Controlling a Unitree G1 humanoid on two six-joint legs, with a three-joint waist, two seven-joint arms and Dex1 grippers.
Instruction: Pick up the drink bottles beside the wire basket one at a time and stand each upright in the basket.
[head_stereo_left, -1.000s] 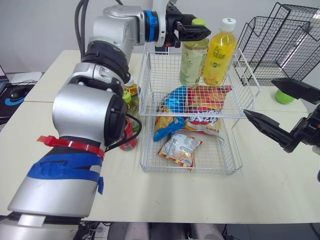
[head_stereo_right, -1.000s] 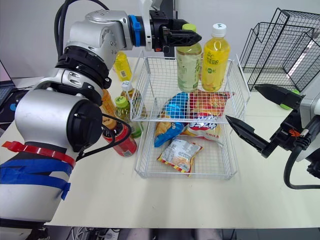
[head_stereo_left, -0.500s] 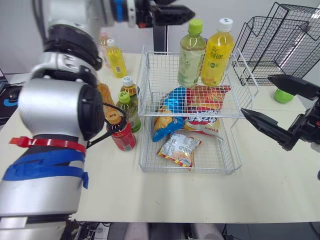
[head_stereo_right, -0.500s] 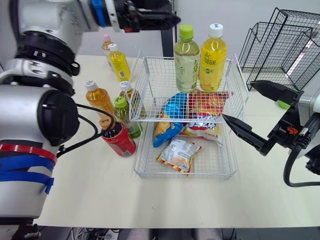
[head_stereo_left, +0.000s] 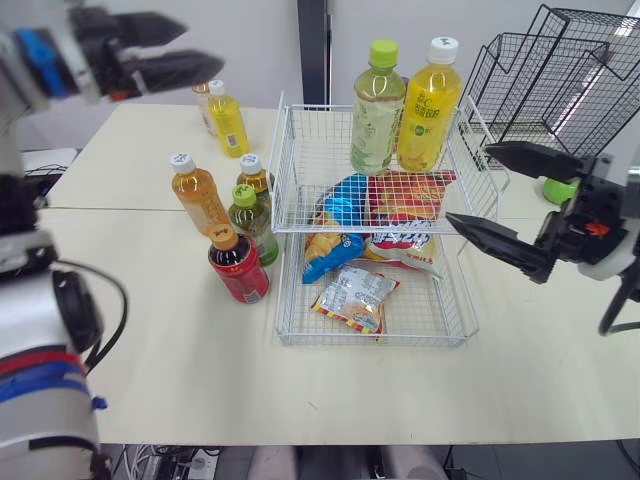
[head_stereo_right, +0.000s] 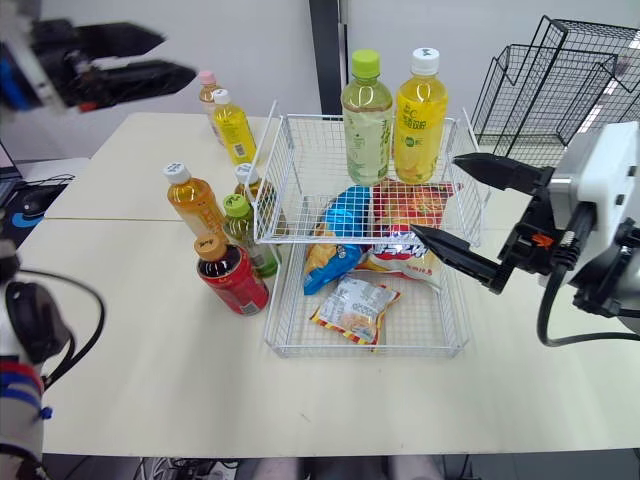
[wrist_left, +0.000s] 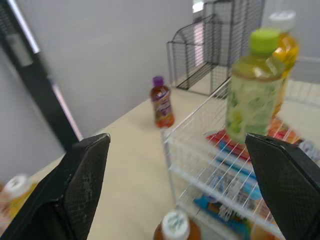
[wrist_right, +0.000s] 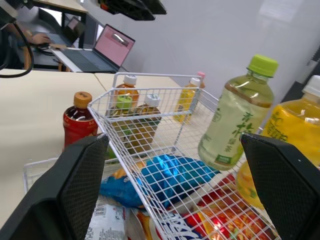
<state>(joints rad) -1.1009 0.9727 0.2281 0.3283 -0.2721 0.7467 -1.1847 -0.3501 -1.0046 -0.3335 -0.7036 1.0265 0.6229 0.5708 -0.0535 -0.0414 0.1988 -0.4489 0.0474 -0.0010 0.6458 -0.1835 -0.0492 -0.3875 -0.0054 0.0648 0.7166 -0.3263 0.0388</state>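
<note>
Orange bottle (head_stereo_left: 197, 200) stands well apart from left jaws.

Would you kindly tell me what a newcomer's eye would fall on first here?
A green-capped bottle and a yellow bottle stand upright on the upper tier of the wire basket, above snack bags. More bottles cluster on the table at its left; the open right pincer hangs at its right.

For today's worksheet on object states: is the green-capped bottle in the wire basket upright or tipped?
Upright. The green-capped bottle stands on its base in the wire basket, cap up, beside the yellow drink bottle.
</note>
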